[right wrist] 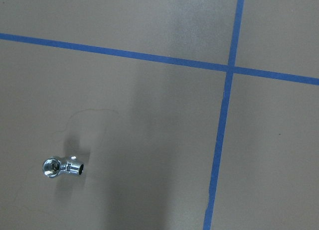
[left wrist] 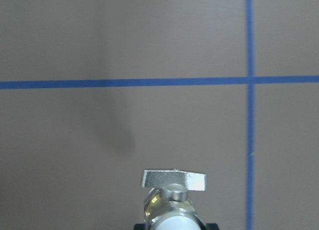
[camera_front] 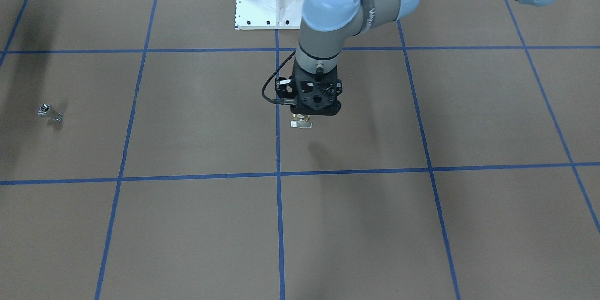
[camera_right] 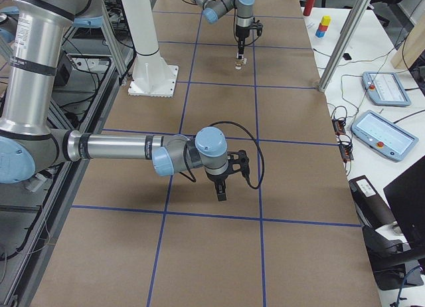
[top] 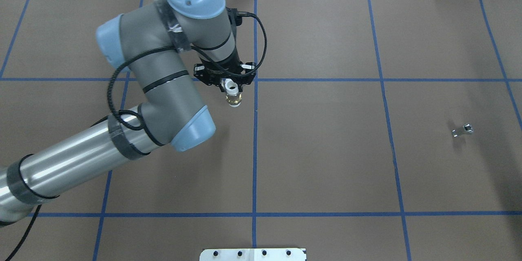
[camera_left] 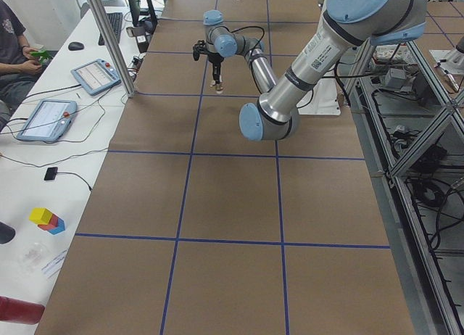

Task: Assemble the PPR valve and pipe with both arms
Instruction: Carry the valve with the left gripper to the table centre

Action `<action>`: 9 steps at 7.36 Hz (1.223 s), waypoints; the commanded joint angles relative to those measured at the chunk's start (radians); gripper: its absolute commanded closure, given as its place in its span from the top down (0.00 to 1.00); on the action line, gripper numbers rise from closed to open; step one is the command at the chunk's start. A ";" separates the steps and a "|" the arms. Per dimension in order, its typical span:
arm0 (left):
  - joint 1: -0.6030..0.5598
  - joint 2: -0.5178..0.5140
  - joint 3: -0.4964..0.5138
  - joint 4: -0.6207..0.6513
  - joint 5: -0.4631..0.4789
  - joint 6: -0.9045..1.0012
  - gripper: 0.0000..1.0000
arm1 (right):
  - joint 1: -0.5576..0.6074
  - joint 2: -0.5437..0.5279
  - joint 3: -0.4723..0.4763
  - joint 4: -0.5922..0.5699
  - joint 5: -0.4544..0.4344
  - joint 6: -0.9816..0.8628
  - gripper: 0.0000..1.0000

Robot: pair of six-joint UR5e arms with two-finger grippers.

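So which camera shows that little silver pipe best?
The right wrist view: the pipe lies close and sharp, its open head end clear. The overhead and front views show only a tiny silver speck, and I can't find it in the other views.

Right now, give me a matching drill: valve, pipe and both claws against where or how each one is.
Things:
1 valve
2 pipe
3 left claw
4 right claw

States:
A lying loose on the table, nothing touching it
B shut on a part
C held in a claw
D hanging over the table, open or shut unclear

Pairs: 1-C, 2-A, 3-B, 4-D
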 commanded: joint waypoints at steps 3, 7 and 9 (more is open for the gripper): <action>0.029 -0.103 0.242 -0.140 0.013 0.006 0.00 | -0.005 0.000 -0.001 0.005 0.004 0.002 1.00; 0.044 -0.098 0.242 -0.137 0.013 0.005 0.00 | -0.006 0.002 -0.001 0.003 0.005 0.002 1.00; 0.044 -0.092 0.244 -0.138 0.013 0.008 0.00 | -0.006 0.002 -0.001 0.003 0.005 0.002 1.00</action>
